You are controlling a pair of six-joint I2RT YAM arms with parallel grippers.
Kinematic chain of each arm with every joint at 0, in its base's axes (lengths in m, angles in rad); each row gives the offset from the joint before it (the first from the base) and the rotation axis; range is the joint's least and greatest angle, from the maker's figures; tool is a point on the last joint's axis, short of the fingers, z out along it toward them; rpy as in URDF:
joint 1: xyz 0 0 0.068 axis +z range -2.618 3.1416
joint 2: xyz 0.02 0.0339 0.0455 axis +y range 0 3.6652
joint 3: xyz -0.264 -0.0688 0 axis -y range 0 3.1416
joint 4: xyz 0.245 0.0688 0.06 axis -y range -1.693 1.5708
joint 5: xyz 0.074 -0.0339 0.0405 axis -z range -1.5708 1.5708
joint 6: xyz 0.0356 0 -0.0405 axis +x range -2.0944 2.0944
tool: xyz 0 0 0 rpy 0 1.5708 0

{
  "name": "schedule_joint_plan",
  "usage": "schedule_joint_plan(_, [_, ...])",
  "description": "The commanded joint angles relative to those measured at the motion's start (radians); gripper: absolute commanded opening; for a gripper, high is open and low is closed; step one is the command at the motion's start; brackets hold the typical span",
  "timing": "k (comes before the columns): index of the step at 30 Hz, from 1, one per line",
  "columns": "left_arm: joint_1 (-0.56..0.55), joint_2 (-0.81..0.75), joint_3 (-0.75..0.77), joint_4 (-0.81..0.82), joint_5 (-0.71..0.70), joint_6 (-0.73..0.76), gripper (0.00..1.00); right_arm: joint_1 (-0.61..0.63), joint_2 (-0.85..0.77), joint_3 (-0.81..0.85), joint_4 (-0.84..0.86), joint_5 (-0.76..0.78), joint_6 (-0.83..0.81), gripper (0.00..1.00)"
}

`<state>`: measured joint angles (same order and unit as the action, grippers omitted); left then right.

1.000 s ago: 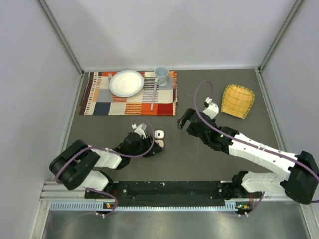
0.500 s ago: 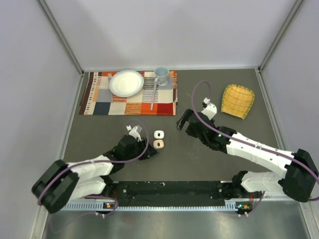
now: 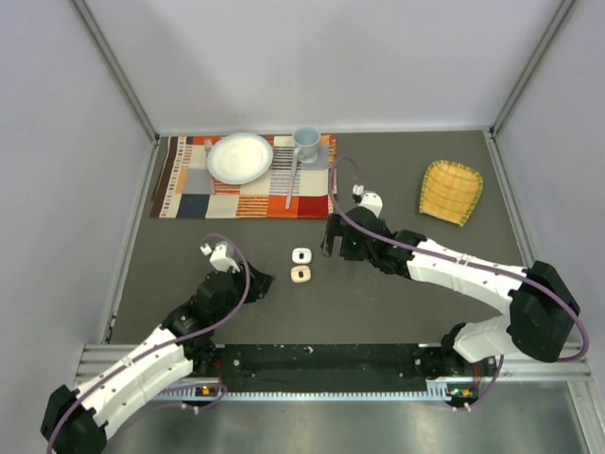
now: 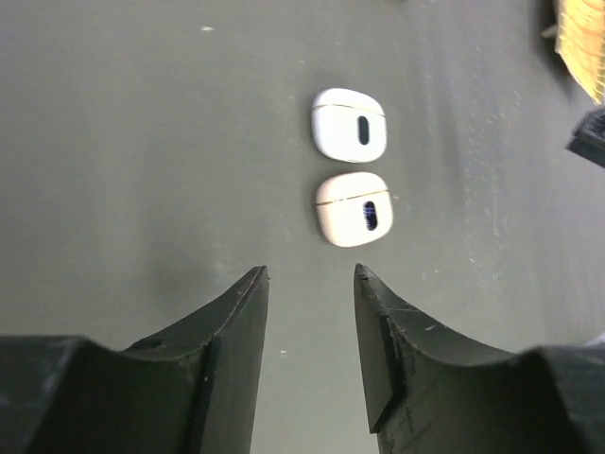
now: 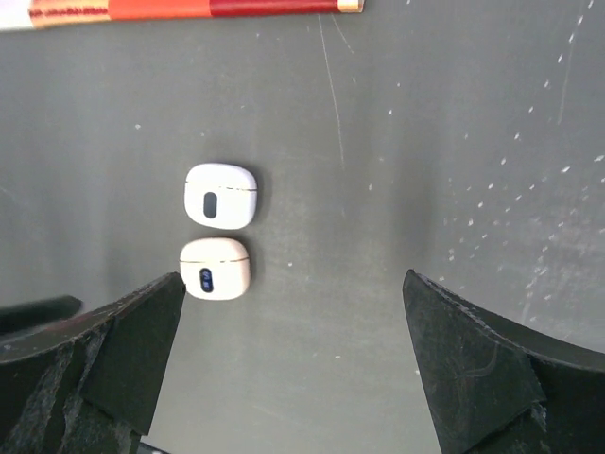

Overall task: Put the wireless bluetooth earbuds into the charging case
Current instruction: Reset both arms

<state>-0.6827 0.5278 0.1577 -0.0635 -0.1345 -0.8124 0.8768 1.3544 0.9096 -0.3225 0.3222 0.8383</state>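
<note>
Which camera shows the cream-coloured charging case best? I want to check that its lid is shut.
The left wrist view: the cream case lies near and large, its closed seam plain. The right wrist view shows it smaller, beside the white case. From the top external view it is only a tiny blob.

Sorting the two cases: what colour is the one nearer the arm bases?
Cream nearer case, against the whiter one; clearest in the left wrist view.

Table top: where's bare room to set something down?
Free: the grey table between placemat and left end effector; also between placemat and yellow cloth. Crowded: the centre, around the two closed cases and right end effector.
</note>
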Motion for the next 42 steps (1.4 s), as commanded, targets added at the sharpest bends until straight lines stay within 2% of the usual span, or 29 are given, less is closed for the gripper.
schedule_joint_plan(1, [-0.002,-0.081,-0.024,-0.149,-0.233,-0.028,0.54,-0.009,-0.004,0.061,0.036,0.164,-0.327,0.99])
schedule_joint_plan(2, [-0.002,-0.087,-0.009,-0.210,-0.259,-0.037,0.61,-0.012,-0.012,0.058,0.037,0.228,-0.370,0.99])
schedule_joint_plan(3, [-0.002,-0.089,0.006,-0.232,-0.273,-0.012,0.73,-0.016,-0.020,0.055,0.040,0.268,-0.419,0.99])
schedule_joint_plan(5, [0.000,-0.086,0.058,-0.269,-0.307,-0.013,0.98,-0.065,-0.047,0.064,0.022,0.146,-0.601,0.99])
schedule_joint_plan(8, [0.000,-0.063,0.117,-0.262,-0.365,0.027,0.98,-0.194,-0.116,0.025,0.043,-0.027,-0.624,0.99])
schedule_joint_plan(10, [0.000,-0.031,0.147,-0.231,-0.387,0.079,0.99,-0.277,-0.136,-0.014,0.054,-0.162,-0.579,0.99])
schedule_joint_plan(11, [0.000,-0.014,0.164,-0.220,-0.390,0.141,0.99,-0.388,-0.143,-0.021,0.037,-0.188,-0.549,0.99])
schedule_joint_plan(12, [0.000,0.026,0.183,-0.199,-0.399,0.168,0.98,-0.445,-0.143,-0.029,0.022,-0.216,-0.456,0.99])
schedule_joint_plan(14, [0.003,0.076,0.233,-0.176,-0.448,0.220,0.99,-0.633,-0.144,-0.052,0.031,-0.392,-0.400,0.99])
schedule_joint_plan(16, [0.044,0.164,0.255,-0.064,-0.419,0.306,0.99,-0.706,-0.140,-0.084,0.048,-0.481,-0.361,0.99])
schedule_joint_plan(17, [0.079,0.191,0.262,-0.038,-0.360,0.327,0.99,-0.726,-0.141,-0.086,0.059,-0.480,-0.372,0.99])
schedule_joint_plan(18, [0.183,0.230,0.269,-0.016,-0.297,0.328,0.99,-0.725,-0.149,-0.089,0.062,-0.460,-0.402,0.99])
schedule_joint_plan(21, [0.401,0.264,0.247,0.125,-0.025,0.323,0.99,-0.725,-0.202,-0.118,0.079,-0.333,-0.413,0.99])
schedule_joint_plan(23, [0.468,0.276,0.255,0.151,-0.011,0.311,0.99,-0.726,-0.244,-0.147,0.105,-0.194,-0.430,0.99])
schedule_joint_plan(24, [0.472,0.281,0.278,0.134,-0.048,0.309,0.99,-0.725,-0.295,-0.190,0.156,-0.148,-0.456,0.99])
schedule_joint_plan(25, [0.472,0.279,0.287,0.126,-0.062,0.317,0.99,-0.725,-0.328,-0.222,0.199,-0.039,-0.470,0.99])
schedule_joint_plan(27, [0.473,0.270,0.312,0.102,-0.079,0.329,0.99,-0.723,-0.403,-0.372,0.357,0.011,-0.568,0.99])
schedule_joint_plan(28, [0.474,0.267,0.321,0.084,-0.102,0.322,0.99,-0.723,-0.475,-0.430,0.525,-0.023,-0.602,0.99])
schedule_joint_plan(30, [0.472,0.255,0.356,-0.021,-0.120,0.285,0.99,-0.723,-0.544,-0.588,0.690,-0.098,-0.672,0.99])
schedule_joint_plan(31, [0.474,0.250,0.364,-0.053,-0.123,0.282,0.99,-0.720,-0.592,-0.632,0.811,-0.217,-0.720,0.99])
schedule_joint_plan(33, [0.472,0.226,0.362,-0.097,-0.135,0.269,0.99,-0.719,-0.620,-0.679,0.832,-0.238,-0.754,0.99])
schedule_joint_plan(34, [0.474,0.213,0.355,-0.099,-0.148,0.259,0.99,-0.719,-0.621,-0.673,0.815,-0.141,-0.719,0.99])
schedule_joint_plan(36, [0.472,0.172,0.318,-0.085,-0.175,0.249,0.99,-0.719,-0.594,-0.626,0.726,-0.042,-0.650,0.99])
schedule_joint_plan(38, [0.472,0.144,0.287,-0.059,-0.178,0.257,0.99,-0.717,-0.554,-0.572,0.627,-0.043,-0.679,0.99])
schedule_joint_plan(42, [0.474,0.086,0.249,-0.035,-0.194,0.249,0.99,-0.719,-0.509,-0.560,0.608,0.000,-0.638,0.99])
